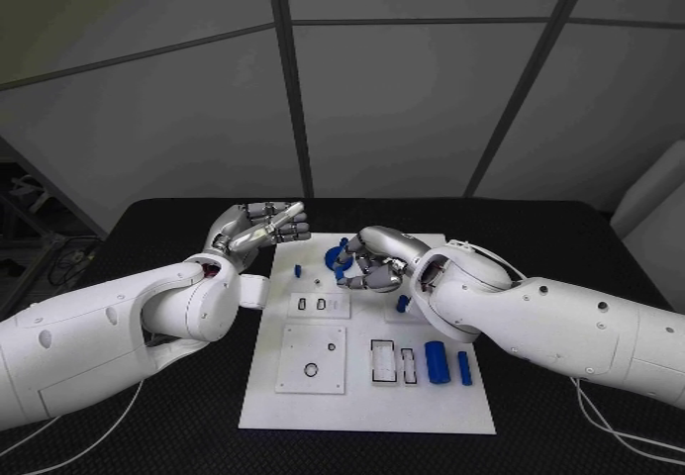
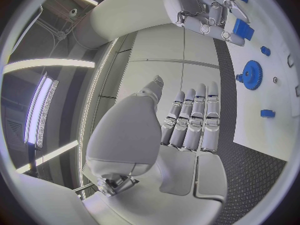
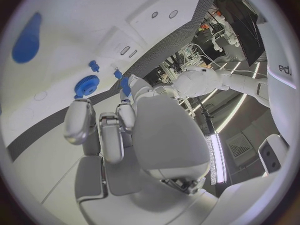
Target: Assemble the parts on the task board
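Observation:
The white task board (image 1: 368, 391) lies in the middle of the black table. A blue gear (image 1: 335, 259) (image 2: 252, 75) (image 3: 87, 86) stands at the board's far end, with small blue pegs (image 1: 297, 269) (image 2: 267, 113) near it. My right hand (image 1: 374, 267) (image 2: 203, 10) hovers just right of the gear, fingers curled, pinching a small blue piece (image 3: 125, 85) (image 2: 243, 29) at its fingertips. My left hand (image 1: 265, 226) (image 2: 187, 120) is raised beside the board's far left corner, fingers stretched out side by side and holding nothing.
Two blue cylinders (image 1: 437, 362) (image 1: 464, 367) lie on the board's right side beside rectangular slots (image 1: 384, 360). Another small blue piece (image 1: 401, 304) lies by my right forearm. A square plate with a ring hole (image 1: 312, 368) sits on the near left of the board.

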Robot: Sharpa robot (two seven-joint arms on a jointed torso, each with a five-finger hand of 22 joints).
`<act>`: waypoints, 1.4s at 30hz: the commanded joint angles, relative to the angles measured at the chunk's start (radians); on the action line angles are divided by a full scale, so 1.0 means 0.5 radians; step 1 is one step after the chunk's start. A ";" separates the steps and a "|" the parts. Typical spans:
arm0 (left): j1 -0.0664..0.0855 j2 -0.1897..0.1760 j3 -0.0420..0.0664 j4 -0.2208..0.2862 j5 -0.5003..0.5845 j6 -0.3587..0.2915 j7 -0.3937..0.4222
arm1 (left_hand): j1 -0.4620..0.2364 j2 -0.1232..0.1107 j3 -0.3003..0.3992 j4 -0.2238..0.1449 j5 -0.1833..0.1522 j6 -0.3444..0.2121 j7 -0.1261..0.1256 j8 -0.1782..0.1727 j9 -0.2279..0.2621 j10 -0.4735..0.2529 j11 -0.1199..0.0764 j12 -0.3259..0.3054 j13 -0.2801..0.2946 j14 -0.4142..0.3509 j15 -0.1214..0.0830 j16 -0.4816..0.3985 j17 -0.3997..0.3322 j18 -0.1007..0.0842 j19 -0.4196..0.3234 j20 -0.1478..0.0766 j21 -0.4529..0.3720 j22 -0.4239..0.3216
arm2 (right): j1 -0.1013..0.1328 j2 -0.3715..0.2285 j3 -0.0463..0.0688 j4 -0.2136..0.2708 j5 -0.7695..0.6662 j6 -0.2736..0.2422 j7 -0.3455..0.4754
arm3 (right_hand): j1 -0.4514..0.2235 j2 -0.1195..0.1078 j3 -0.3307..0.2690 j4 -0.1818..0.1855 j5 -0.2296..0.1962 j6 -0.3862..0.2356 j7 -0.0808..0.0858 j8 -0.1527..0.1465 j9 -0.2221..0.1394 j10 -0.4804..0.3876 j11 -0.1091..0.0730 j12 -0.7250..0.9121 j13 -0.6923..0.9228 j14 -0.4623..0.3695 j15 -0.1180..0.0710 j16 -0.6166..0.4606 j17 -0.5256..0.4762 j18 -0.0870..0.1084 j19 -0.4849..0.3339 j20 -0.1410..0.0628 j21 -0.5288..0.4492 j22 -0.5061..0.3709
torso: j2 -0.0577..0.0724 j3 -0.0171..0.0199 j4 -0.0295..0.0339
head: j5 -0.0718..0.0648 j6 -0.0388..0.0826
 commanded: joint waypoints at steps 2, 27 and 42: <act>0.003 0.004 0.002 -0.001 -0.018 0.027 0.006 | 0.002 0.026 0.002 -0.011 -0.006 0.008 -0.001 -0.010 -0.002 0.015 0.006 -0.012 0.000 -0.002 0.008 -0.009 -0.002 -0.041 -0.007 0.010 -0.007 -0.002 | -0.006 0.038 -0.041 -0.015 -0.106 0.048 -0.053 | 0.001 0.006 0.016 0.002 -0.002 0.015 0.005 0.005 0.003 0.002 0.000 -0.008 -0.004 0.208 -0.015 0.010 0.526 -0.027 0.006 -0.008 0.010 -0.002 | 0.002 0.0018 -0.002 | 0.008 -0.011; 0.003 0.022 0.002 -0.010 -0.018 0.035 -0.002 | 0.001 0.028 0.001 -0.013 -0.006 0.009 -0.001 -0.012 -0.002 0.016 0.006 -0.014 0.000 -0.002 0.008 -0.012 -0.003 -0.041 -0.008 0.010 -0.009 -0.003 | -0.034 0.162 -0.121 -0.119 -0.177 0.144 -0.093 | -0.007 0.003 0.021 0.002 -0.003 0.016 0.006 0.004 0.003 -0.008 0.001 -0.018 -0.014 0.208 -0.014 0.010 0.526 -0.026 0.000 -0.008 0.005 -0.011 | 0.000 0.0028 -0.004 | 0.032 -0.061; 0.003 0.022 0.002 -0.010 -0.025 0.037 -0.004 | 0.000 0.029 0.000 -0.014 -0.006 0.010 -0.001 -0.012 -0.002 0.017 0.006 -0.015 0.000 -0.001 0.008 -0.013 -0.003 -0.041 -0.008 0.010 -0.009 -0.004 | -0.035 0.170 -0.137 -0.143 -0.210 0.195 -0.128 | -0.023 -0.007 0.023 0.002 -0.007 0.013 0.008 0.001 0.002 -0.018 0.003 -0.027 -0.022 0.208 -0.013 0.010 0.526 -0.025 -0.003 -0.008 0.002 -0.016 | 0.001 0.0030 -0.001 | 0.021 -0.064</act>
